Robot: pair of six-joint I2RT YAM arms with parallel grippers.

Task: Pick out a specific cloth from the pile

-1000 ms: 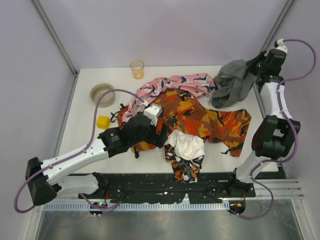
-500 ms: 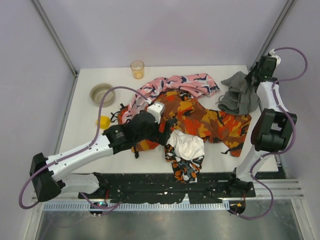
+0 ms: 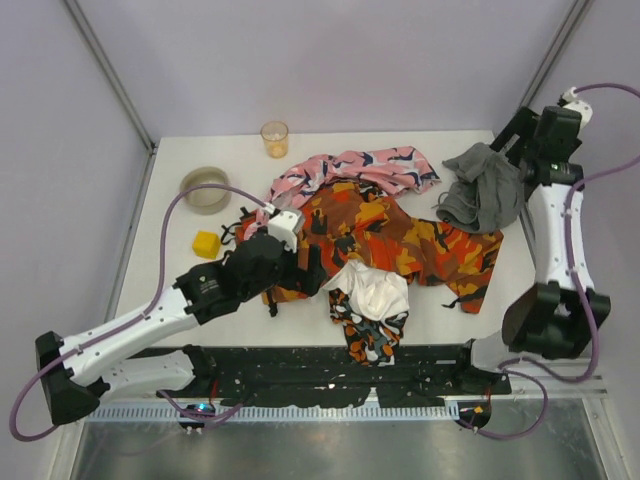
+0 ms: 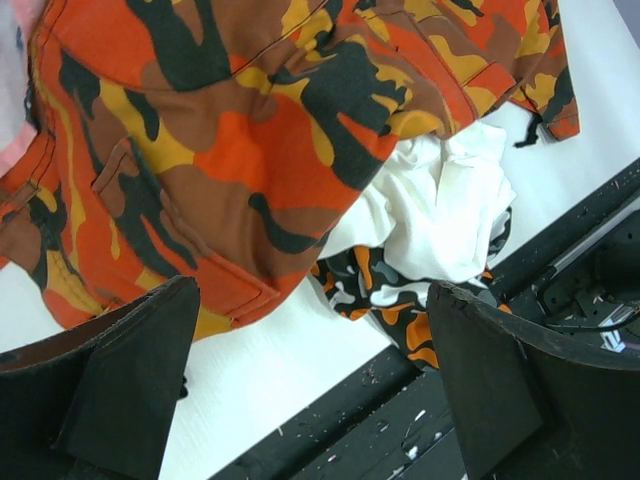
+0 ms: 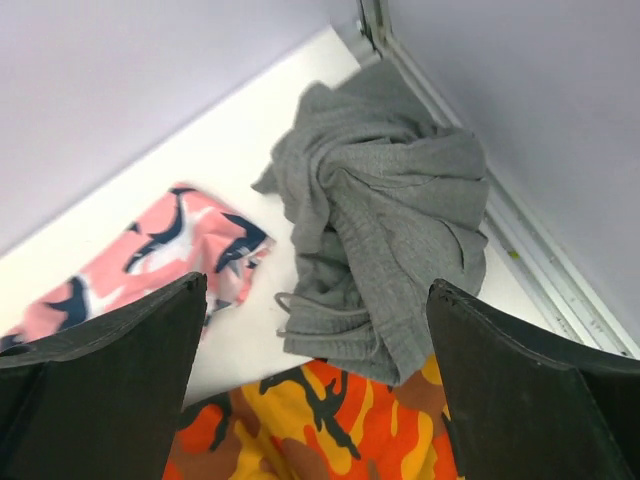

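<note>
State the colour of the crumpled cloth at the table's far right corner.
Plain grey cloth, unpatterned; clearest in the right wrist view.

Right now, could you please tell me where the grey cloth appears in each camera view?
Top external: the grey cloth lies at the far right corner of the table.
Left wrist: not in view.
Right wrist: the grey cloth fills the middle, crumpled.
Shared landmark: the orange camouflage garment, seen in all three views, next to the cloth in two.
</note>
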